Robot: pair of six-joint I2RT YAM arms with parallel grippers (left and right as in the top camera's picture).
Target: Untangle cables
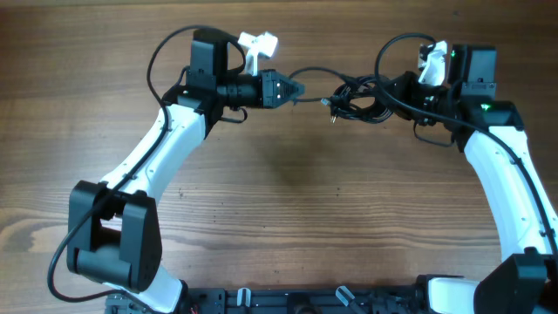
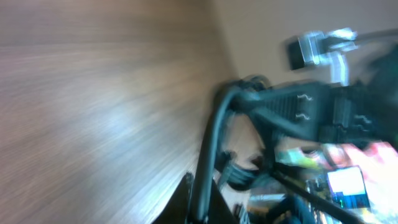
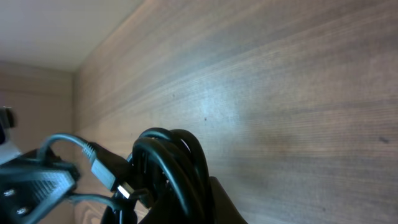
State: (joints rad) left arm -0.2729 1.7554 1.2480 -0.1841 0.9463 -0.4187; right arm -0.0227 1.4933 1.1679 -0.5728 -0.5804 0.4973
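1. Black fingers of the left gripper [image 1: 296, 90] point toward the right side, pinched narrow on a single thin strand; that strand arcs up from the tips and runs across to the clump.
2. Right gripper [image 1: 394, 94] faces the left one from the other side; its wrist view shows a thick coil of the cables [image 1: 356, 98] pressed against its finger [image 3: 219, 200], clasped rather than loose.
3. Between the two grippers the cables sit as one knotted clump, nearer the right gripper than the left; a small plug [image 1: 332, 110] juts from the clump's lower left; whether the clump touches the wood cannot be told.
4. Wooden table [image 1: 279, 201] spreads wide on the near side of the clump, with the white arms flanking that open middle; the wrist views show the table's edge a little beyond the clump.
5. Left wrist view is smeared by blur; the wooden table, dark cables and the opposite gripper can still be made out.
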